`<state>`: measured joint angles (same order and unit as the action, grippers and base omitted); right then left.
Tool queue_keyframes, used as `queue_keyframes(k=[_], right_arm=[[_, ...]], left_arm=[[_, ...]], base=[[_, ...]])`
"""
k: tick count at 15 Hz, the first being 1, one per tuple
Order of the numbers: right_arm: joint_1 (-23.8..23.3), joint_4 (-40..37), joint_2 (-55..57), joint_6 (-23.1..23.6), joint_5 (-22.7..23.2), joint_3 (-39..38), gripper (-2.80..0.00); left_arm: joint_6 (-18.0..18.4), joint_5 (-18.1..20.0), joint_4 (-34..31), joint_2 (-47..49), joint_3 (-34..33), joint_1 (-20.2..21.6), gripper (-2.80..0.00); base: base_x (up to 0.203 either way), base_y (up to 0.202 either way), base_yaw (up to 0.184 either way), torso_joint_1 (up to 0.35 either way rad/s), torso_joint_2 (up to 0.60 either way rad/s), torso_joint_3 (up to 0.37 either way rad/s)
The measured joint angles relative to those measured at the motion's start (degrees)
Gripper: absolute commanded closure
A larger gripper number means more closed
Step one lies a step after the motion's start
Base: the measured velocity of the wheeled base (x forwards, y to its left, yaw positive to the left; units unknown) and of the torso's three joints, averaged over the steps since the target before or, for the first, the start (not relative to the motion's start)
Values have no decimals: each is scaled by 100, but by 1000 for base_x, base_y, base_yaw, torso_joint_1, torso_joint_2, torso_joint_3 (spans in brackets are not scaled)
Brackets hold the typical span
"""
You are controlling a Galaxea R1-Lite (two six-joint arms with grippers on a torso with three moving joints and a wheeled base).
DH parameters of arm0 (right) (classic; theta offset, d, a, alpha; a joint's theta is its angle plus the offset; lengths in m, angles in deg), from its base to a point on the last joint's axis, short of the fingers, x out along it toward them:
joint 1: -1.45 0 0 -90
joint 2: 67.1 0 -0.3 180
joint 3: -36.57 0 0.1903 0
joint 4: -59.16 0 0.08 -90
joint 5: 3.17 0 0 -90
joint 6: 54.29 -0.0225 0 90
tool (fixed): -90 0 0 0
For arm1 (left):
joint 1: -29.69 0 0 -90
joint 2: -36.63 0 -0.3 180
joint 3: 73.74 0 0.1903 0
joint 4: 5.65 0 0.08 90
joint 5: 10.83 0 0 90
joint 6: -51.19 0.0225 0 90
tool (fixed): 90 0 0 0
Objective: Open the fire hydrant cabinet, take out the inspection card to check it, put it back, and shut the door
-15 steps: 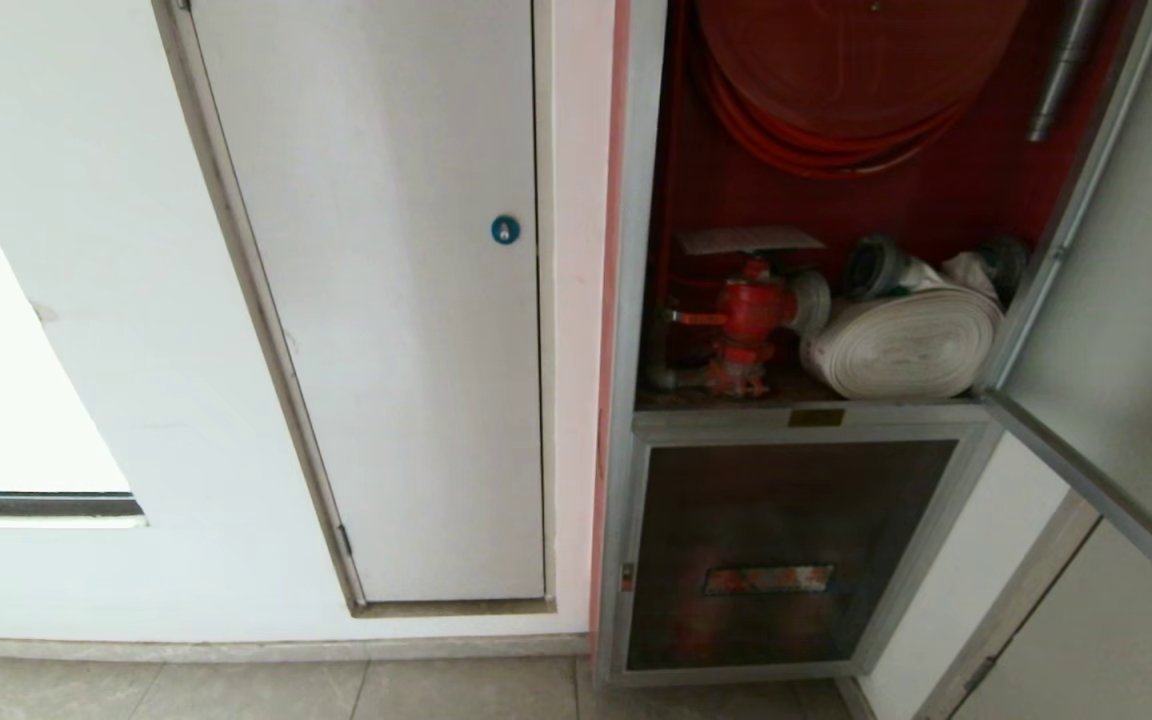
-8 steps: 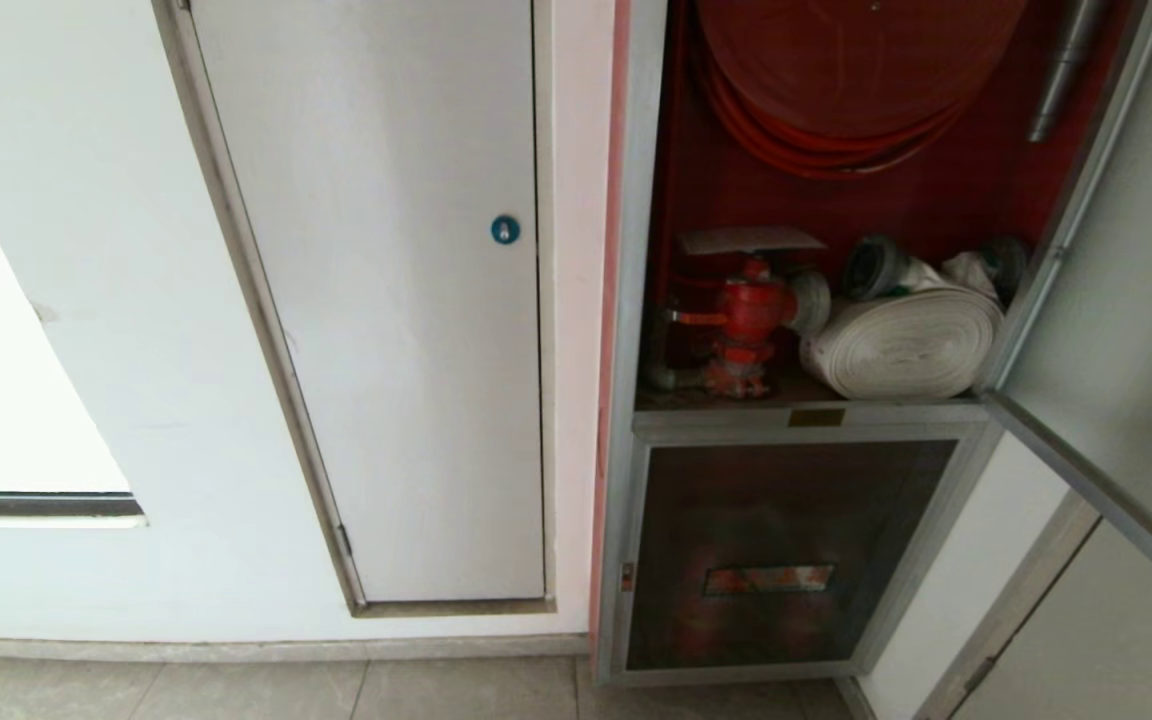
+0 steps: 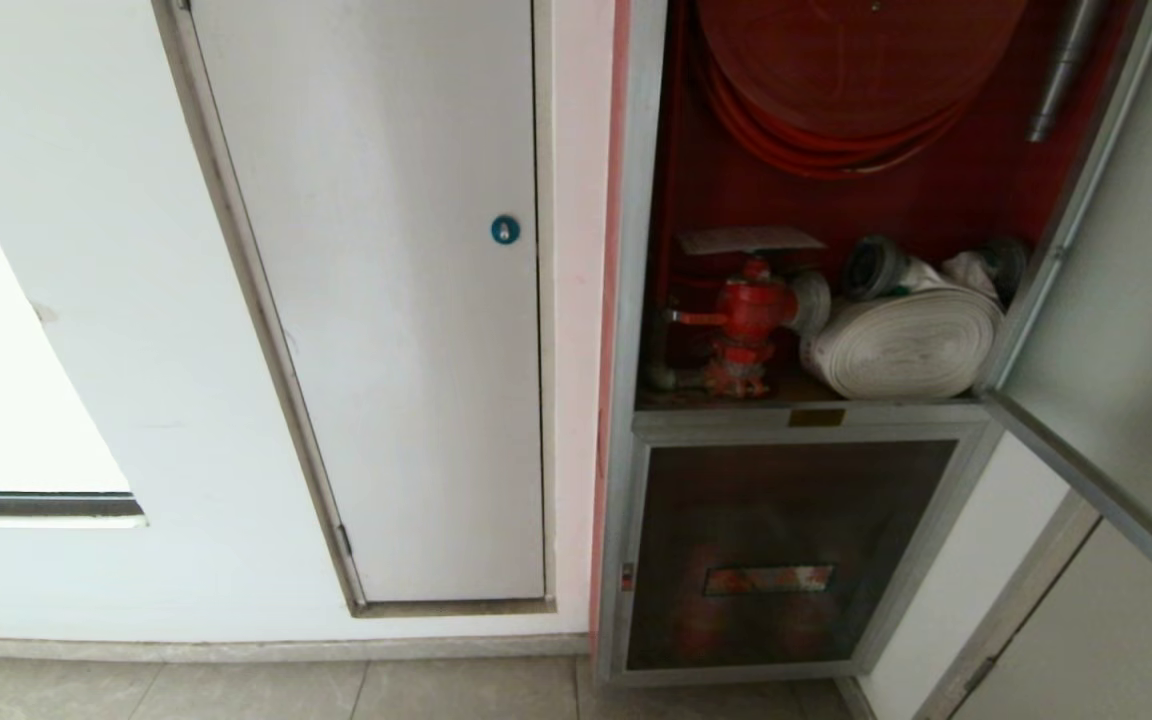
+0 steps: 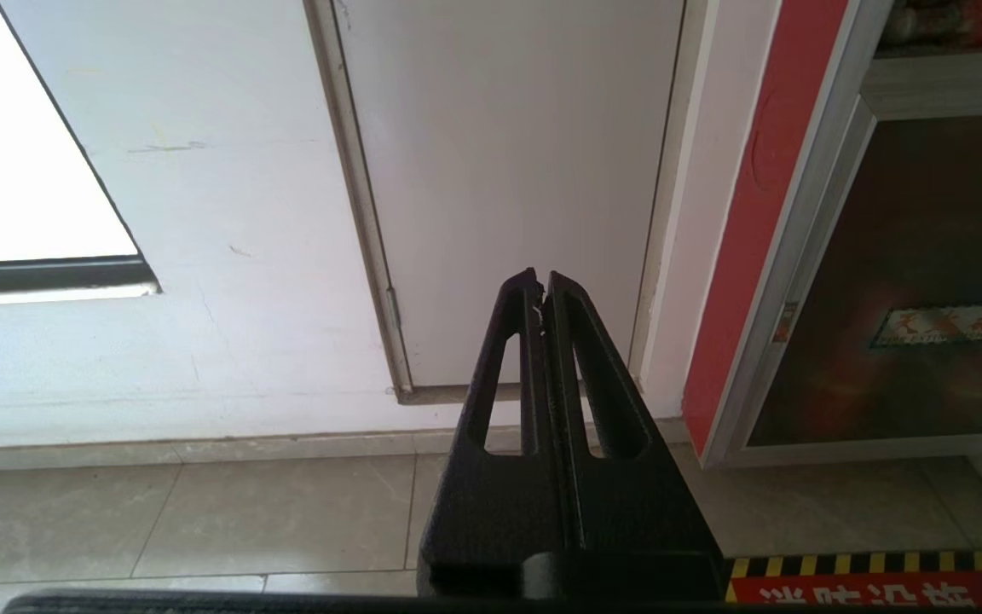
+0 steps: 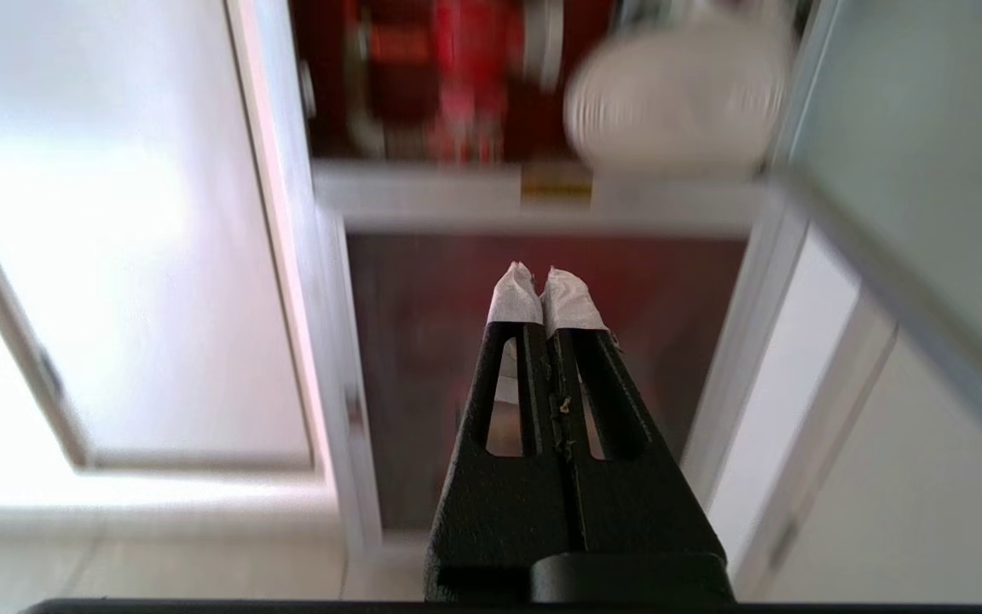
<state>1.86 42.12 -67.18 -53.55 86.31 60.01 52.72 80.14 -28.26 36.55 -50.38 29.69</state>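
The fire hydrant cabinet [image 3: 636, 300] stands open at the right, red inside. Its door [image 3: 1126, 330] is swung out to the far right. The inspection card [image 3: 748, 240] lies flat on top of the red valve [image 3: 751, 315]. Neither arm shows in the head view. My right gripper [image 5: 542, 275] is shut and empty, its white-taped tips pointing at the lower glass door [image 5: 542, 358] below the valve [image 5: 465, 77]. My left gripper [image 4: 540, 277] is shut and empty, low in front of the plain white door [image 4: 508, 170].
A rolled white hose [image 3: 901, 345] lies right of the valve, and a red hose reel [image 3: 846, 80] hangs above. The lower glass door [image 3: 786, 550] with an orange label is closed. The open door's lower edge [image 3: 1096, 490] juts out toward me. Tiled floor [image 3: 336, 690] lies below.
Nothing has moved in the head view; cabinet, card and door stand as before.
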Motion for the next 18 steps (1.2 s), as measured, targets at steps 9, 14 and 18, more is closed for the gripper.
queue_keyframes(k=[9,14,18], right_arm=[[0,-579,0,-33,-16,-7,0],[0,-644,0,-17,-4,-7,0],[0,-635,0,-72,0,-7,0]], left_arm=[[0,-2,-2,0,0,0,0],[-2,-2,0,0,0,0,0],[0,2,-2,0,0,0,0]], base=[[0,0,0,0,0,0],[0,0,0,0,0,0],[0,0,0,0,0,0]])
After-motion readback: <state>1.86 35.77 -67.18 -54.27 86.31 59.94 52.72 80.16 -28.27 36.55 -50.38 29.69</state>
